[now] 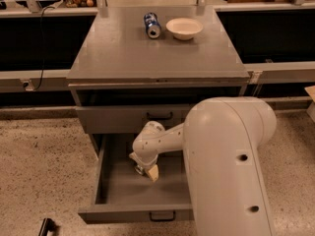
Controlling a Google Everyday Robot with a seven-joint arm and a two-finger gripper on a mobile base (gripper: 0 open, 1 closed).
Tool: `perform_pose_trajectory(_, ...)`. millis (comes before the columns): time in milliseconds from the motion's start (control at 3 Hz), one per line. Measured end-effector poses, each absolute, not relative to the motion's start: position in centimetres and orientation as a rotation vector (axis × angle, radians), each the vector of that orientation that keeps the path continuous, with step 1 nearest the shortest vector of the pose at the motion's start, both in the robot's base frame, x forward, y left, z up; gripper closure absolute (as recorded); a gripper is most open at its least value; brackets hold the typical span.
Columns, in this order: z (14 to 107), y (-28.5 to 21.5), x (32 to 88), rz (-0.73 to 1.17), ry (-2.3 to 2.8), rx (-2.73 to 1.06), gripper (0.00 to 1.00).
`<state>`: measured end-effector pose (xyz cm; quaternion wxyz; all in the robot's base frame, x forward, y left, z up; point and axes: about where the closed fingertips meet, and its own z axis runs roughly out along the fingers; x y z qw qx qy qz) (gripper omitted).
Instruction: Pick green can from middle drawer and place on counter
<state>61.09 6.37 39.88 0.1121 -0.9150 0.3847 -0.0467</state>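
The middle drawer (pixel 114 185) is pulled out below the cabinet, its front and small black handle nearest the camera. My gripper (pixel 148 170) is down inside the drawer, near its middle, at the end of the white arm (pixel 226 161) that reaches in from the right. The green can barely shows; the gripper and wrist cover most of it. The counter (pixel 147 55) is the broad grey cabinet top above.
A blue-and-white can (pixel 152 24) lies on its side at the back of the counter, next to a white bowl (pixel 184 28). A shallower grey drawer front (pixel 123 118) is shut above the open drawer. A speckled floor surrounds the cabinet.
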Motion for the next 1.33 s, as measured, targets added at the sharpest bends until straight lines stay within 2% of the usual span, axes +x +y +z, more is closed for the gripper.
perform_pose_trajectory(333,39.5,6.6,61.7,-0.146,1.103,-2.706,0.0)
perform_pose_trajectory(1333,36.4,6.0,62.8,-0.119,1.009,-2.816,0.56)
